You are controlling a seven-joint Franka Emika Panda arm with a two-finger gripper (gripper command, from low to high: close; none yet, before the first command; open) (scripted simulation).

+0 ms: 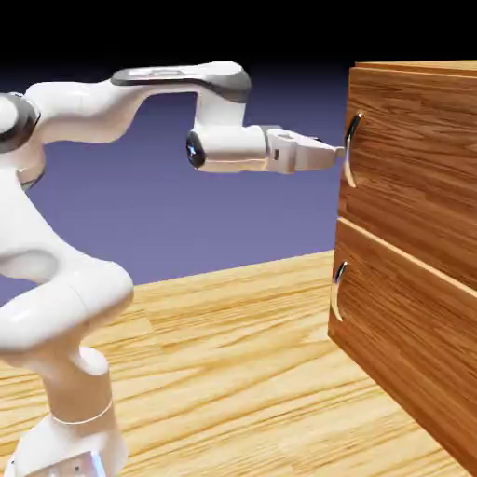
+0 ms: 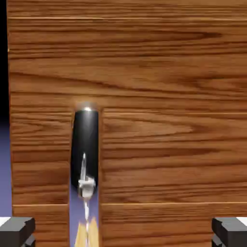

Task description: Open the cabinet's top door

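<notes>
Reddish-brown wood grain covers the top door [image 1: 415, 163], the upper front panel of the cabinet [image 1: 349, 219], which stands at the exterior view's right and looks closed. Its curved silver handle [image 1: 349, 154] is just beside the gripper's tip; whether they touch, I can't tell. The gripper [image 2: 123, 232] is spread wide, pinching nothing, and in the hand view the handle lies left of centre, nearer the left-hand fingertip [image 2: 17, 232] in that picture.
</notes>
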